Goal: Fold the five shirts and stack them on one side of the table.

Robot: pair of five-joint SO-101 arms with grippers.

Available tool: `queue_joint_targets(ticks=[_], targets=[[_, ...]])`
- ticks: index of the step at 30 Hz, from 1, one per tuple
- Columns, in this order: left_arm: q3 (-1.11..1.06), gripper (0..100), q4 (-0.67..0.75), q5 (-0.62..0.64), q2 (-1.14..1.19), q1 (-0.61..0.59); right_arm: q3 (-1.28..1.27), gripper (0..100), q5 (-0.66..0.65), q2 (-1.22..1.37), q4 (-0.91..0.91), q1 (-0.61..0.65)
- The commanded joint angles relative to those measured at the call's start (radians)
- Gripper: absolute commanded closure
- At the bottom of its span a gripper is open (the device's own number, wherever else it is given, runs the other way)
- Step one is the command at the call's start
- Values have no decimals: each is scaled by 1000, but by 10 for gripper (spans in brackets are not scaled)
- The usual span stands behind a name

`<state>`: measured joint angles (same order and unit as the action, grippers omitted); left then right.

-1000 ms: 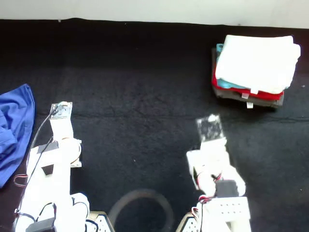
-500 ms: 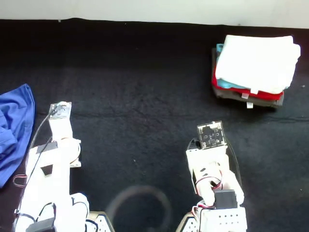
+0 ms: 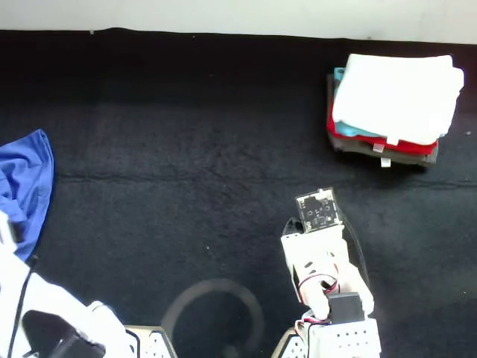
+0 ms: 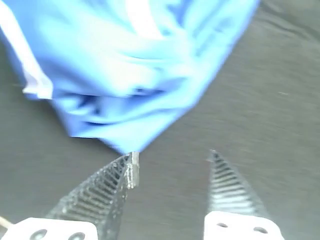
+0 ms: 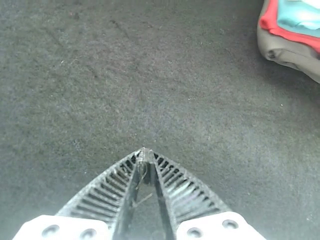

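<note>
A crumpled blue shirt [image 3: 26, 186] lies at the table's left edge. In the left wrist view the blue shirt [image 4: 130, 65] hangs just ahead of my left gripper [image 4: 172, 160], which is open, one fingertip [image 4: 129, 167] at the cloth's lowest corner. A stack of folded shirts [image 3: 395, 101] sits at the far right: white on top, then teal, red and grey. My right gripper [image 5: 144, 154] is shut and empty over bare mat, with the stack's edge [image 5: 292, 35] off to one side. The right arm [image 3: 322, 253] stands near the front, right of centre.
The black mat [image 3: 194, 149] covers the table, and its wide middle lies bare. A pale wall strip [image 3: 223, 15] runs along the far edge. The left arm's base [image 3: 52, 328] fills the front left corner.
The left arm has swung left toward the blue shirt, leaving its earlier spot on the mat. The right arm has barely moved.
</note>
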<state>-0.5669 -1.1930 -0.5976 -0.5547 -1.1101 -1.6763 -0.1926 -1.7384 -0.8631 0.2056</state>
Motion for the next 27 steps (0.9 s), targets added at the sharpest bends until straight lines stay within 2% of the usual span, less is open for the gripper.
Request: queue_joint_targets(ticks=[1, 3, 5, 11, 15, 22, 27], targets=[[67, 748, 91, -57, 87, -91, -137, 992, 6, -13, -4, 7], [131, 748, 106, -55, 209, -119, -137, 992, 3, -13, -4, 7], [251, 748, 57, -54, 360, -134, -137, 992, 3, -13, -4, 7], [705, 748, -232, -54, 768, -140, -137, 992, 3, -10, -4, 5], [911, 748, -256, -38, 1001, -136, -137, 992, 3, -10, -4, 5], [1164, 748, -362, -34, 1228, -101, -137, 992, 2, -10, -4, 5], [1271, 748, -362, -34, 1316, -81, -137, 992, 2, -10, -4, 5]])
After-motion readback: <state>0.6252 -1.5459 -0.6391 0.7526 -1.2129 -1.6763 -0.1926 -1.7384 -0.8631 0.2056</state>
